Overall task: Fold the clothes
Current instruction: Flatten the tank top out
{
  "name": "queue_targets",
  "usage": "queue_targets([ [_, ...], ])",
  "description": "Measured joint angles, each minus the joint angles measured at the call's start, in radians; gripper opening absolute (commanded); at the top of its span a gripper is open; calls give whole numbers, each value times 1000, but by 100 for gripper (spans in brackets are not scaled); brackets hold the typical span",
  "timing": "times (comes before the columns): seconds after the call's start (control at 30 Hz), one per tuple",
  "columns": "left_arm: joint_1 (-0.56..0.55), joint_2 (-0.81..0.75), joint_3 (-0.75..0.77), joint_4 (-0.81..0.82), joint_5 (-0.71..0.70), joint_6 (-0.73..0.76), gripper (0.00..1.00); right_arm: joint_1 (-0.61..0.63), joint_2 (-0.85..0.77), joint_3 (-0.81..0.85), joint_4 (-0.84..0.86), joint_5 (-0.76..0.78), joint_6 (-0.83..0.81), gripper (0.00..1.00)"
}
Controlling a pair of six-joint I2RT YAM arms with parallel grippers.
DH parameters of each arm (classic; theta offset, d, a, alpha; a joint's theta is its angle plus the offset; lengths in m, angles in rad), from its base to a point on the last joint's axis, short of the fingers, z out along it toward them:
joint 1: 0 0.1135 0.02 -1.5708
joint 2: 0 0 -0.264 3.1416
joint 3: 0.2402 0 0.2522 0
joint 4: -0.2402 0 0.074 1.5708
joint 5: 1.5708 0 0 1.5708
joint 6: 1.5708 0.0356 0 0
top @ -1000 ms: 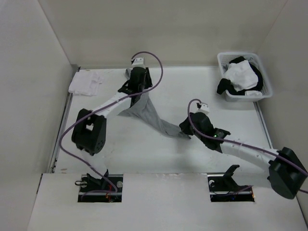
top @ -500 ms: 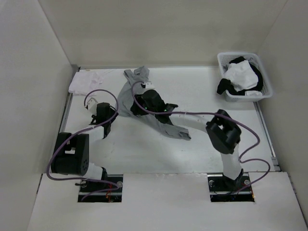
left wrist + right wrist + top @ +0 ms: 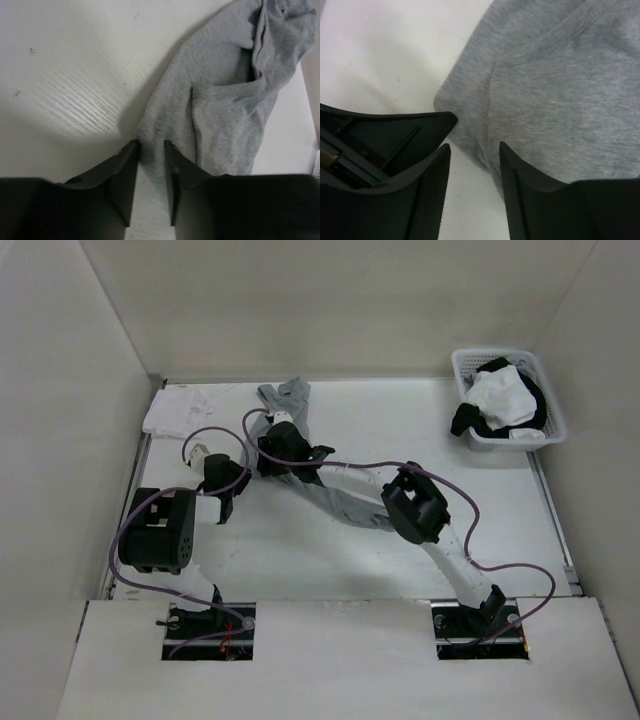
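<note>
The clothes [image 3: 345,502], one plain grey garment, lie crumpled in a diagonal band from the back middle of the table toward the centre. My left gripper [image 3: 244,478] sits at the garment's left edge. In the left wrist view its jaws [image 3: 151,147] stand a little apart, with the grey hem [image 3: 225,100] reaching between the tips. My right gripper [image 3: 263,454] has reached across to the same edge. It is open [image 3: 472,150] over the fabric's rounded corner [image 3: 560,90]. A black part of the left gripper [image 3: 380,135] lies beside it.
A white basket [image 3: 470,365] holding white and black garments [image 3: 500,395] stands at the back right. A small white folded cloth [image 3: 180,410] lies at the back left. Walls close in the table on three sides.
The left arm pulled back from the far end to the garment's left edge, and its jaws narrowed. The right arm swung left across the table, and its jaws opened. The garment stayed crumpled.
</note>
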Motion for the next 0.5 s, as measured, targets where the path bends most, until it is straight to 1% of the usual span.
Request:
queue_targets([
  [0.07,0,15,-3,8,8,-11,9,0,6,2,-20,7,3,43],
  [0.13,0,16,-16,21,14,-24,6,0,7,2,-37,15,6,44],
  [0.17,0,15,-25,31,15,-31,6,0,7,3,-42,20,8,44],
  [0.27,0,-3,-57,49,18,-47,6,0,7,3,-54,35,9,41],
  [0.4,-7,-60,-115,48,21,-53,6,0,7,3,-90,38,19,41],
  [0.47,-16,-90,-143,43,29,-53,6,0,7,3,-110,38,22,38],
  [0.5,-19,-107,-157,39,34,-53,6,0,7,3,-122,38,24,33],
])
